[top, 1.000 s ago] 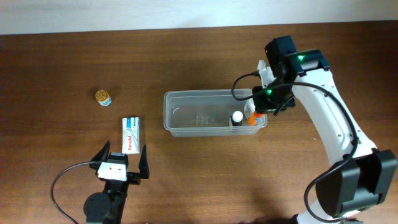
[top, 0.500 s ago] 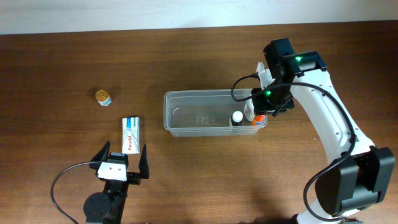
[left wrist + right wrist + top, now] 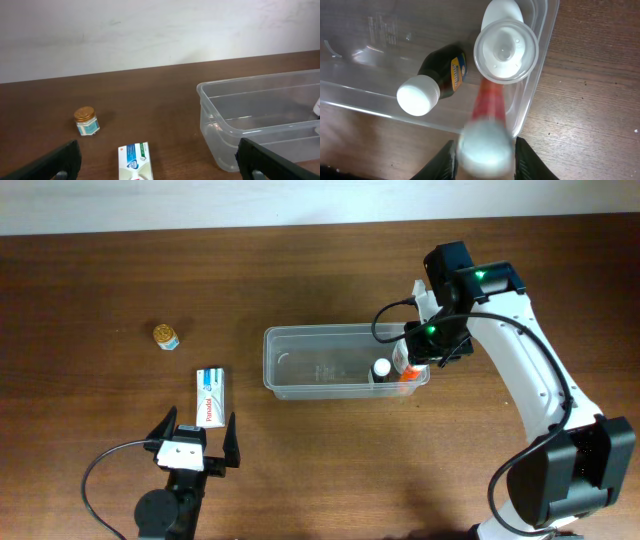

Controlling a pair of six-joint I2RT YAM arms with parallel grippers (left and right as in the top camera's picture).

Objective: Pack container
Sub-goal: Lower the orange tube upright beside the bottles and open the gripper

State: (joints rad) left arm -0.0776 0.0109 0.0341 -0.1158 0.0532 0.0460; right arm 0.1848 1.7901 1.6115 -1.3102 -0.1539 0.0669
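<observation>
From overhead, the right end effector (image 3: 408, 370) is largely hidden under its own wrist at the right end of the container (image 3: 320, 330), so its jaws cannot be read here. The container is a clear plastic rectangular tub with rounded corners, lying on the brown wood-grain table (image 3: 100, 280) near the middle. Inside its right end are a dark bottle (image 3: 381, 368) with a white cap and a sliver of an orange bottle (image 3: 405, 376). The left end effector (image 3: 202, 420) stands spread wide and empty near the front edge, just in front of a white-and-blue cardboard box (image 3: 209, 396). A small jar (image 3: 166, 336) with a gold lid sits farther back on the left. In the left wrist view the box is cut off by the bottom edge and the container by the right edge. Only the dark tips of the fingers (image 3: 55, 162) show, far apart. In the right wrist view the orange bottle is a blur between the fingers (image 3: 525, 160), leaning over the container's long front wall. I cannot tell whether they press on it. Beyond it a round white bottle (image 3: 506, 47) stands beside the dark bottle, which stands upright.
</observation>
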